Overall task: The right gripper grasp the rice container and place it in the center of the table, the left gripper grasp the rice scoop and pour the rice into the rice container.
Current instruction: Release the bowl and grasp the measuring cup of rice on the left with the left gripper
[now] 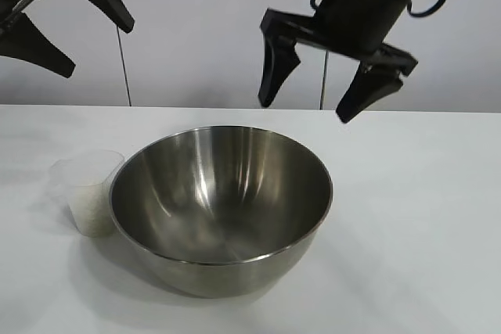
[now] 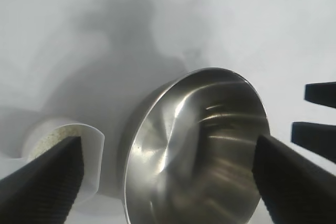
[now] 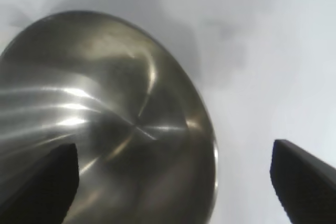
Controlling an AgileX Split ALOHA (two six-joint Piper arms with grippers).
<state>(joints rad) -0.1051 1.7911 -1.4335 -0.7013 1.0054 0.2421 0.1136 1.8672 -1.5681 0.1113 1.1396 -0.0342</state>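
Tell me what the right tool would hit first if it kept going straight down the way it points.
Probably the rice container: the open right tool hangs above its far rim, though depth is uncertain and one finger might reach bare table.

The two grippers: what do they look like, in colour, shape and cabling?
Both are black. The right gripper has two pointed, tapering fingers on a dark barrel, with black cable loops and a pale part above. The left gripper shows similar tapering fingers; its pads are finely ribbed.
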